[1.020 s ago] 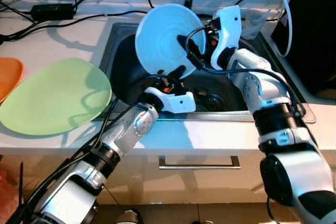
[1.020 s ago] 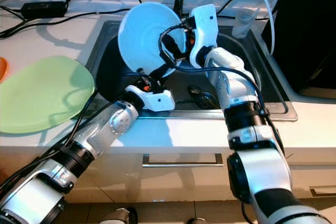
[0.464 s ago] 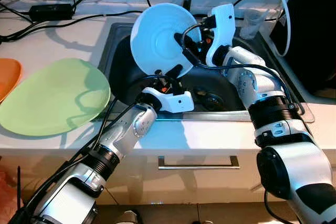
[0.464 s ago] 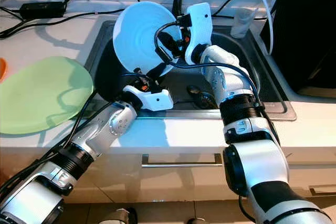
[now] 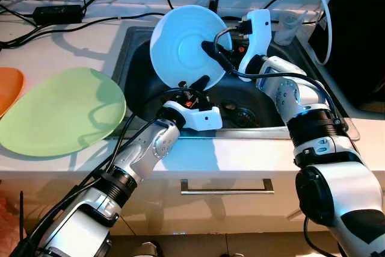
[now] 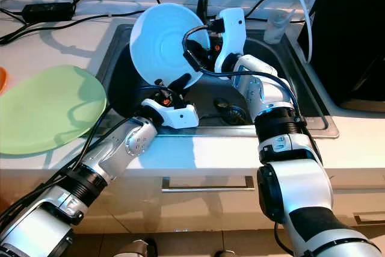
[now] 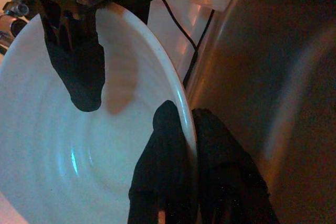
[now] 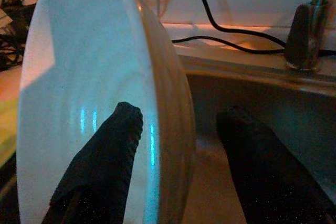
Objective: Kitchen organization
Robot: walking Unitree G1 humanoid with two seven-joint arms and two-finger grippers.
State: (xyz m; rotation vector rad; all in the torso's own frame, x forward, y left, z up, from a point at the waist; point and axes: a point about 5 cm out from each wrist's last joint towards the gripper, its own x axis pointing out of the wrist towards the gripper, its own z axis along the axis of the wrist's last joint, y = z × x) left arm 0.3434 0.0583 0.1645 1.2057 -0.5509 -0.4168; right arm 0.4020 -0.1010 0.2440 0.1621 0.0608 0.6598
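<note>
White countertop (image 5: 240, 154) with a dark steel sink (image 5: 129, 58) set into it; black cables trail along the back wall, and a drawer handle (image 5: 227, 186) runs below the front edge.

White plate (image 5: 183, 43) held up on edge above the sink basin, tilted, face toward the camera. Both arms are on it.
- Left gripper (image 5: 194, 84): pinches the plate's lower rim. In the left wrist view its two fingers (image 7: 163, 171) sit clenched on either side of the rim, one on the face, one behind.
- Right gripper (image 5: 212, 52): at the plate's right edge. In the right wrist view one finger lies against the plate's face and the other stands clear behind it, a gap showing between that finger and the rim. Straddling, not squeezed, as far as I can judge.

Green plate (image 5: 63, 109) lies flat on the counter to the left of the sink, well apart from the white one. Orange plate (image 5: 9, 85) sits at the far left edge, just beside the green one. Small clear cup (image 5: 290, 25) stands at the sink's back right corner.

Progress, as a judgement: the white plate is out of the basin but not yet set down anywhere. Looks like a handover between grippers, or a two-handed carry. Placing it, likely on the counter with the other plates, is left to do. Drain (image 5: 243, 114) area looks bare of other dishes.
</note>
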